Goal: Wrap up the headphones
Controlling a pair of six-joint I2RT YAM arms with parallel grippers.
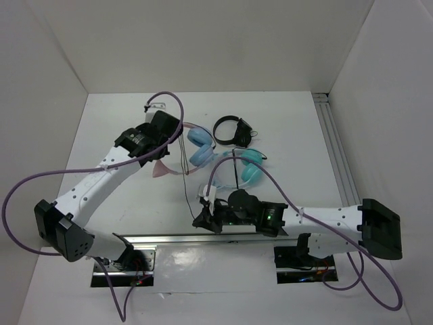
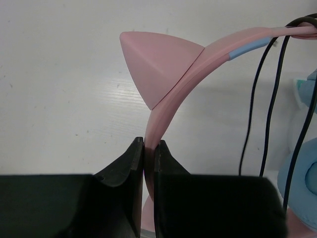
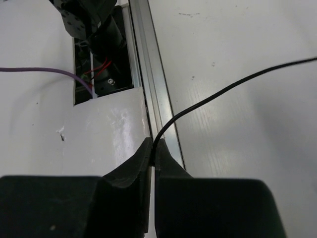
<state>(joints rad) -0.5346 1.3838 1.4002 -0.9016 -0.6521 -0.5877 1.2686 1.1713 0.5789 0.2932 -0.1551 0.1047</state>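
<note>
- Claw of the left gripper (image 2: 149, 144), black, two-fingered: jaws nearly together, clamped on the pink headband just below its cat ear, lower centre of the left wrist view.
- Claw of the right gripper (image 3: 152, 145), black, two-fingered: jaws pinched on the thin black cable (image 3: 223, 91), which leaves the tips and runs to the upper right of the right wrist view.
- Pink cat-eared headphones (image 1: 200, 156) with light blue round ear cups: upper centre of the top view, over the white table (image 1: 115, 135); ear cups lie just right of the left claw.
- Cable, top view: drops from beside the left claw towards the lower centre and ends at the right claw.
- Teal-cupped headphones (image 1: 250, 162): just right of the blue cups.
- Small all-black headphones (image 1: 230, 128): above the teal pair, near the blue cups.
- Aluminium rail (image 3: 146, 49): beneath the right claw, running to the top of the right wrist view.
</note>
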